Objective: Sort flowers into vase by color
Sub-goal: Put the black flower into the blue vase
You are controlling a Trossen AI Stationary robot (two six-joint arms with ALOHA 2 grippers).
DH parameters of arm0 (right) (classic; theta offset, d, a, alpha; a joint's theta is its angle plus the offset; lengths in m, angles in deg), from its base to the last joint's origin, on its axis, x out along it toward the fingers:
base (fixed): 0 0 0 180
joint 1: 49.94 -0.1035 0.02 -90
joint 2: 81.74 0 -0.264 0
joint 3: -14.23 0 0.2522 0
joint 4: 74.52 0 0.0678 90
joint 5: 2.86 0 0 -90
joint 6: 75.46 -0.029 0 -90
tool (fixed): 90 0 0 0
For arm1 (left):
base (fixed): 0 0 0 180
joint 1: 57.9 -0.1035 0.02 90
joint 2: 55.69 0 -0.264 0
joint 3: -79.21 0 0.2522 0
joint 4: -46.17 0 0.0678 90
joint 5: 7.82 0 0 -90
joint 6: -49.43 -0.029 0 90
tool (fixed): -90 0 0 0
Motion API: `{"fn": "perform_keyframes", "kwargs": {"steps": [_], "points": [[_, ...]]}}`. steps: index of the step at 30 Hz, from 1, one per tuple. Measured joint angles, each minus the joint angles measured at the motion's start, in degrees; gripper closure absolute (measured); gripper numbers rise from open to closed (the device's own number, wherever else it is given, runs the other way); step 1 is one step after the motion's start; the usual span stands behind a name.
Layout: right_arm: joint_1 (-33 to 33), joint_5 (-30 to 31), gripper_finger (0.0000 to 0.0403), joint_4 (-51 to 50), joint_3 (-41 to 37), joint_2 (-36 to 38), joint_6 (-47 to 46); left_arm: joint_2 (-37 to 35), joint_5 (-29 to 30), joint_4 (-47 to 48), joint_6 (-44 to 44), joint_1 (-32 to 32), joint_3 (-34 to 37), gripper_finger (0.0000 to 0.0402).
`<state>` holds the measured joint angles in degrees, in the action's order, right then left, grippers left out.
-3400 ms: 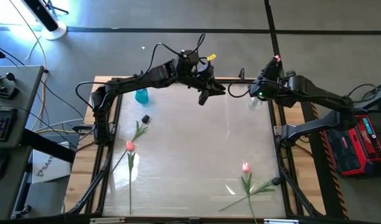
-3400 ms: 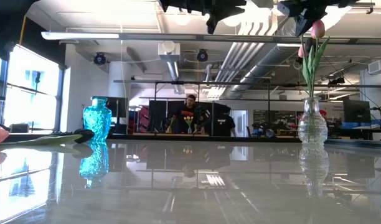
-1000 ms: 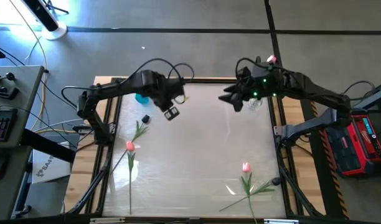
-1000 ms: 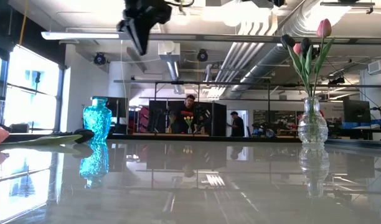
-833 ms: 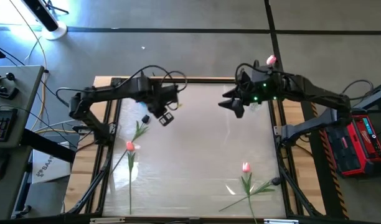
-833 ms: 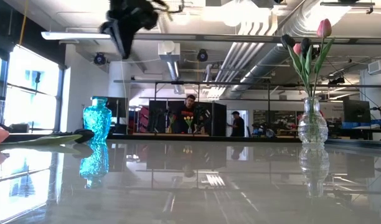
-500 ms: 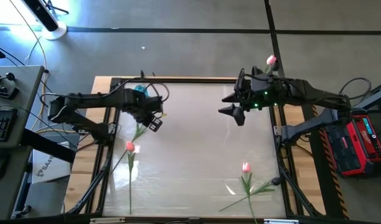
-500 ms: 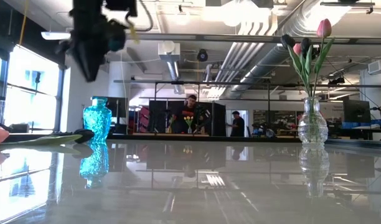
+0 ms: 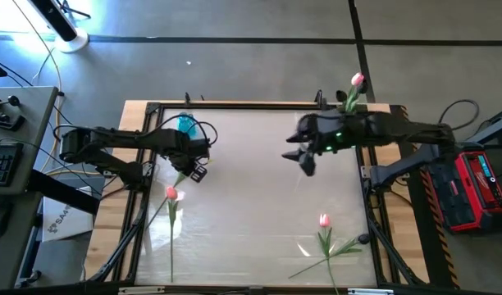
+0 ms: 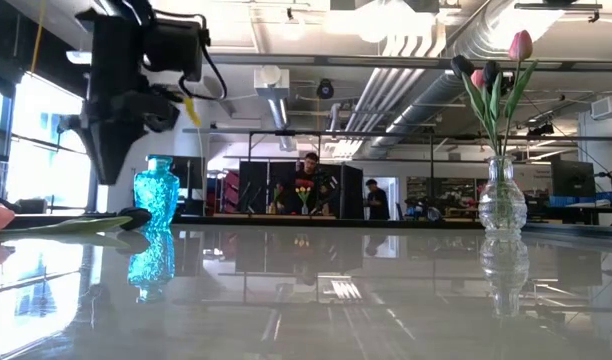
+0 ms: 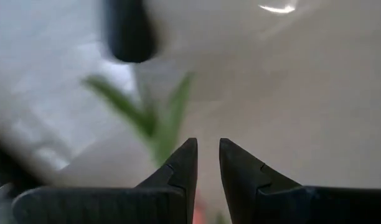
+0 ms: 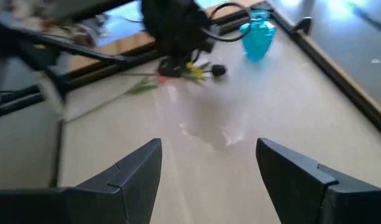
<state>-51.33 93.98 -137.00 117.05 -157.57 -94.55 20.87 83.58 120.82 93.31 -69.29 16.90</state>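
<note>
A near-black tulip lies flat on the table's left side; its leaves (image 9: 181,176) and head (image 11: 129,31) show. My left gripper (image 9: 198,171) hangs just above it, fingers (image 11: 185,163) pointing down, open by a narrow gap with nothing between them. Pink tulips lie flat at the left (image 9: 171,194) and near right (image 9: 323,220). The clear vase (image 10: 501,200) at the far right holds two pink tulips (image 10: 521,45) and two dark ones. The blue vase (image 9: 185,123) stands far left. My right gripper (image 9: 303,157) hovers wide open over mid-table.
A black frame (image 9: 235,105) rims the table. The stretch between the two arms and toward the near edge holds only the lying tulips. People stand in the room far behind the table (image 10: 308,180).
My left gripper has swung from the far middle toward the table's left and near side and come down over the near-black tulip. My right gripper has drawn away from the clear vase toward the table's middle and near side. The flowers in the clear vase have shifted, but no lying flower has moved.
</note>
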Motion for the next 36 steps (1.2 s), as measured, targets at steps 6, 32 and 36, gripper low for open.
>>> {"fn": "perform_keyframes", "kwargs": {"steps": [6,32,36], "points": [[1.2,0.8,0.0153,8.0,0.0,-9.0,-4.6,0.0,-2.6,-4.7,-2.6,-0.4,1.4,0.0349],[-5.8,-11.0,0.0153,-12.0,0.2,-28.1,-47.5,-4.8,-12.5,-33.5,-32.6,1.5,1.4,0.0349],[-11.9,-12.9,0.0153,-14.0,0.2,-28.1,-61.6,-4.8,-16.4,-38.6,-38.5,1.8,1.4,0.0349]]}}
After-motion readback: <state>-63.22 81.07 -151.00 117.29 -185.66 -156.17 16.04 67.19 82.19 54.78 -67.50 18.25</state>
